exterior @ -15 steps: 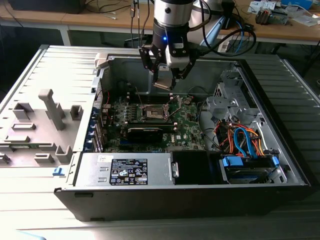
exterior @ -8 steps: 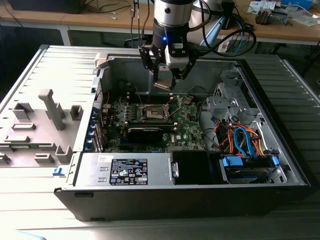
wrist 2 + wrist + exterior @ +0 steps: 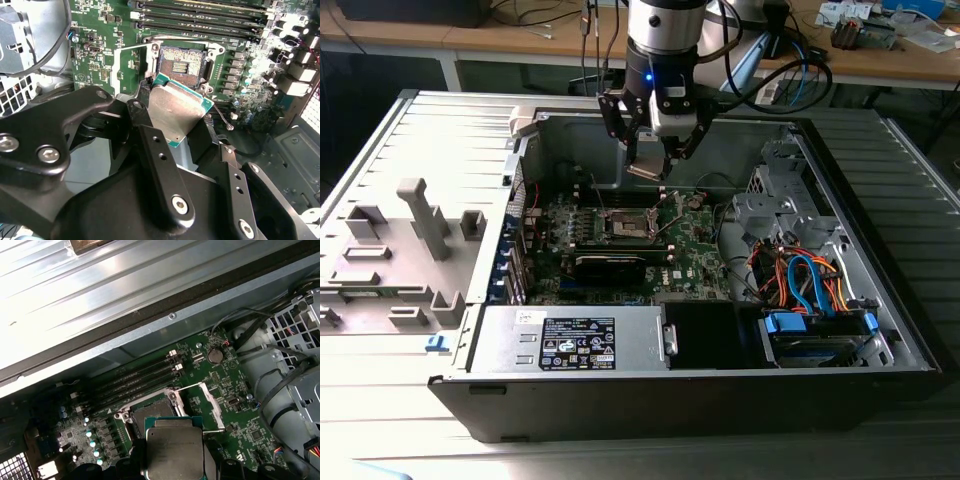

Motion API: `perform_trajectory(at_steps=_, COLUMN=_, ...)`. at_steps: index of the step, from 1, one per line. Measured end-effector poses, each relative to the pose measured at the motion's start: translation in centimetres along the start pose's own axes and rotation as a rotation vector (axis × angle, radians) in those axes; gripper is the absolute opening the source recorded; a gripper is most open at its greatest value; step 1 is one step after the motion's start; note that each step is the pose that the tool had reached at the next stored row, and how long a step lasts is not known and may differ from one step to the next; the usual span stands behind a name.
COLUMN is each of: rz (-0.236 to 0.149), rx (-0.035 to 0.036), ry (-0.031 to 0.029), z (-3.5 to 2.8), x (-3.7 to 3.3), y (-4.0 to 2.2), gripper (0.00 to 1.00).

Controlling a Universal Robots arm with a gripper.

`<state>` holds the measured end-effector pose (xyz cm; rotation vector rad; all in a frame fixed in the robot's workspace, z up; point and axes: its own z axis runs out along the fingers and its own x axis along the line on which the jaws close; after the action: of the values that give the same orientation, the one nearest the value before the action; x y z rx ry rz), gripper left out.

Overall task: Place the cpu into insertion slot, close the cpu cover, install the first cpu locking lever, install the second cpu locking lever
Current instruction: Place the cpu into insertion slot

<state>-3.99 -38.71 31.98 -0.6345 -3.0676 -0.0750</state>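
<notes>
gripper [image 3: 650,162] clamped on cpu [image 3: 176,111] | hovered just above slot [image 3: 181,62] | cover [image 3: 211,407] stood open beside slot

Exterior view: high, set back, angled down on whole open case [image 3: 670,400]; board [image 3: 705,262] mid-frame, arm at far side. Second wrist view: close, steep, looking past gripper [image 3: 172,127] onto board. First wrist view: close, shallower, facing across board to case wall. All three views share slot [image 3: 181,64], cpu [image 3: 172,450].
</notes>
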Motion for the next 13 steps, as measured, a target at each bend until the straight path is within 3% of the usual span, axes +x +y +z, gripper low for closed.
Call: perform_trajectory(at_steps=13, rz=0.02, rx=0.0004, ry=-0.0012, z=0.06, x=0.0, y=0.0, gripper=0.55)
